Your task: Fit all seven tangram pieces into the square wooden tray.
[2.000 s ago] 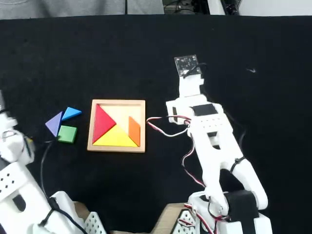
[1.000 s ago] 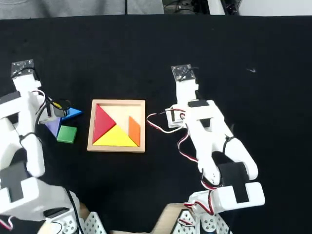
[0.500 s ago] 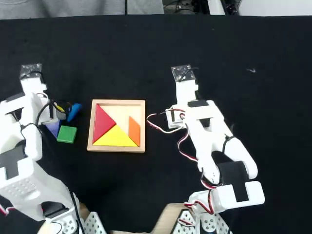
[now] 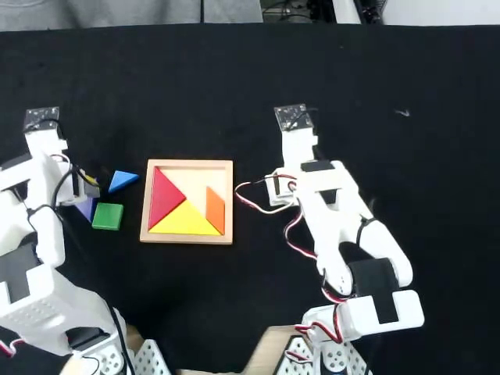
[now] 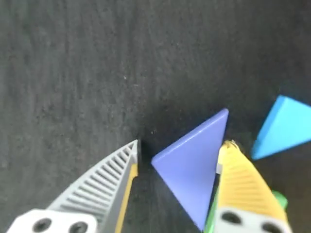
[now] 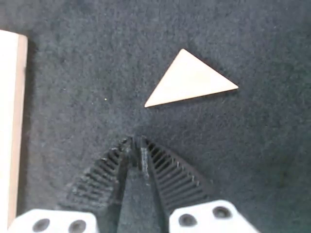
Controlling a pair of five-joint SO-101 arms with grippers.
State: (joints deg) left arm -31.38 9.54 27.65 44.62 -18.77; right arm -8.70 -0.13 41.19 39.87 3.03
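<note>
Black cloth covers the table (image 4: 406, 70) across the whole work area. We locate the square wooden tray (image 4: 187, 163) between the two arms. Three pieces lie flat inside it: a large red triangle (image 4: 164, 197) on the side toward the left arm, a large yellow triangle (image 4: 187, 220) along the near edge, and an orange parallelogram (image 4: 216, 207) on the side toward the right arm. Bare wood shows in the rest of the tray.

Three more pieces lie on the cloth just beside the tray, on the left arm's side: a small blue triangle (image 4: 121, 180), a green square (image 4: 108, 216) and a purple triangle (image 5: 192, 170).

We find the left gripper (image 5: 182, 143) low over the purple triangle with its fingers spread. The yellow finger (image 5: 240, 174) lies against one edge of the piece, and the grey ribbed finger (image 5: 114, 170) stands just apart from the opposite corner. The piece rests on the cloth and is not pinched. The small blue triangle lies close beyond the yellow finger.

We find the right gripper (image 6: 136, 143) over the cloth on the other side of the tray, fingers pressed together and holding nothing. A pale cream triangle (image 6: 189, 80) lies flat near its tips without touching them.
</note>
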